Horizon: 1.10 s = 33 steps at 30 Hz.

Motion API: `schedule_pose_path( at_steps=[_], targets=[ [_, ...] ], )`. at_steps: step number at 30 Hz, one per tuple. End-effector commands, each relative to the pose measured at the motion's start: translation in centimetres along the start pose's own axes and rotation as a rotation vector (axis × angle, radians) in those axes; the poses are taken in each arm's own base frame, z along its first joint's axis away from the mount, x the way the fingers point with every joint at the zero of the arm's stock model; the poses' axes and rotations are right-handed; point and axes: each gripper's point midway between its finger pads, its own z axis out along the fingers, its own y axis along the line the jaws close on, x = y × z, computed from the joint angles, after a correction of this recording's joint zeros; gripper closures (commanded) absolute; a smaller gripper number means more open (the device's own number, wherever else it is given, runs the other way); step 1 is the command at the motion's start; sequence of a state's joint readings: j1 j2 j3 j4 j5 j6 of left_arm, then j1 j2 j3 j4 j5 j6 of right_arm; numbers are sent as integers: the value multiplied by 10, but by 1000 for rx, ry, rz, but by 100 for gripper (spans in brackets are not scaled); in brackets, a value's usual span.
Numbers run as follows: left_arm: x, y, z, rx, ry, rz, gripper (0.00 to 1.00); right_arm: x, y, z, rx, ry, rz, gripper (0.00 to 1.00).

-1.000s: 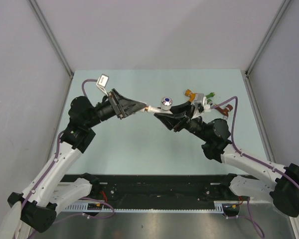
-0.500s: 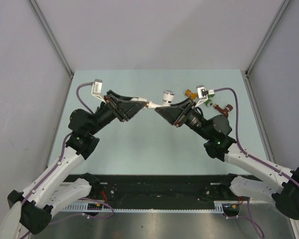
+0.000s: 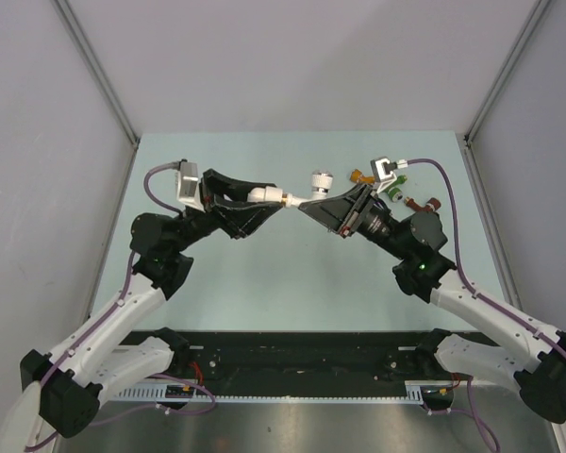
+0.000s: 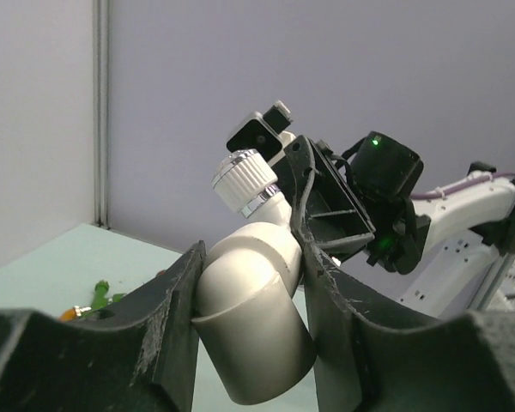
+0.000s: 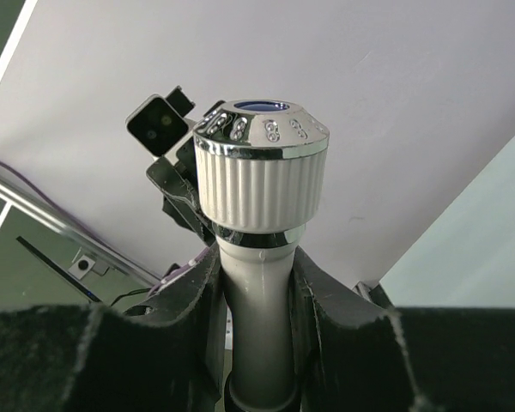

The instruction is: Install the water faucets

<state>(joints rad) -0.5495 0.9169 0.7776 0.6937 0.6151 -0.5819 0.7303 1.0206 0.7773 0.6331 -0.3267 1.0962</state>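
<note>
Top external view: both arms rise from their bases and bend inward, wrists level, claws meeting tip to tip above the table (image 3: 264, 274). The right gripper (image 3: 311, 201) is clenched on the white faucet (image 3: 318, 181) below its silvery knob, while the left gripper (image 3: 267, 200) clamps the white pipe connector (image 4: 253, 322) butted against it. The orange faucet (image 3: 358, 176), green faucet (image 3: 397, 182) and dark red faucet (image 3: 423, 202) lie behind the right wrist.

Both arms are raised with elbows bent and forearms angled inward, so that the left end effector (image 3: 272, 201) and the right end effector (image 3: 304, 206) are held tip to tip. The left one is clamped on a white fitting (image 3: 262, 195), the right one on the neck of the white faucet (image 3: 320, 181).
</note>
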Motion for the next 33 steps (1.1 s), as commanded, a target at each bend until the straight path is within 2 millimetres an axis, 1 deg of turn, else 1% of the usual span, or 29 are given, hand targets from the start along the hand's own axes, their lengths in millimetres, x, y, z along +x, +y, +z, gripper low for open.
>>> schedule_pose_path(
  at_steps=[1,2,5,7,9,10,11,12,14,15,17,19,20,22,24,25,27,28,29,30,31,32,33],
  targets=[
    [10,-69,-11,372,78,168,100,-16,-22,9,109,-62,61,96],
    [10,-67,-11,363,70,186,100,-17,-21,8,108,-63,60,95],
    [7,-59,-8,307,60,178,100,-22,-20,6,111,-77,46,84],
    [7,-54,-6,272,57,151,100,-25,-20,4,114,-83,27,80],
    [6,-47,-5,225,42,125,100,-28,-22,2,120,-89,2,72],
    [9,-42,-6,198,39,106,100,-30,-21,2,119,-95,-10,69],
    [10,-38,-6,170,30,70,100,-31,-20,1,118,-100,-22,58],
    [7,-33,-5,139,3,58,100,-33,-20,0,120,-105,-40,54],
    [12,-23,-7,78,-10,-6,100,-37,-20,-2,127,-118,-61,46],
    [10,-13,-7,21,-34,-31,100,-38,-21,-2,132,-123,-71,44],
    [15,-2,-10,-47,-43,-80,100,-40,-26,-4,155,-131,-105,39],
    [19,13,-13,-131,-61,-124,100,-43,-31,-6,178,-142,-138,36],
    [20,17,-14,-157,-67,-156,100,-43,-35,-7,193,-140,-144,33],
    [20,28,-17,-224,-86,-195,100,-46,-38,-9,211,-146,-165,30],
    [25,36,-20,-277,-79,-249,100,-49,-45,-13,242,-150,-204,27],
    [24,40,-21,-298,-85,-262,100,-54,-43,-16,246,-165,-228,26],
    [28,46,-23,-340,-77,-310,100,-60,-42,-21,263,-182,-300,25],
    [25,48,-22,-359,-76,-324,100,-67,-36,-25,261,-209,-341,25],
    [34,55,-24,-400,-48,-357,100,-70,-33,-27,258,-214,-423,25],
    [35,58,-25,-419,-39,-378,100,-72,-28,-28,244,-213,-470,24],
    [33,61,-25,-436,-40,-397,100,-74,-22,-30,225,-213,-525,24],
    [39,63,-27,-457,-21,-454,100,-76,-13,-32,197,-214,-604,22],
    [42,67,-27,-471,-11,-484,100,-72,-10,-33,169,-170,-751,22]
  ],
)
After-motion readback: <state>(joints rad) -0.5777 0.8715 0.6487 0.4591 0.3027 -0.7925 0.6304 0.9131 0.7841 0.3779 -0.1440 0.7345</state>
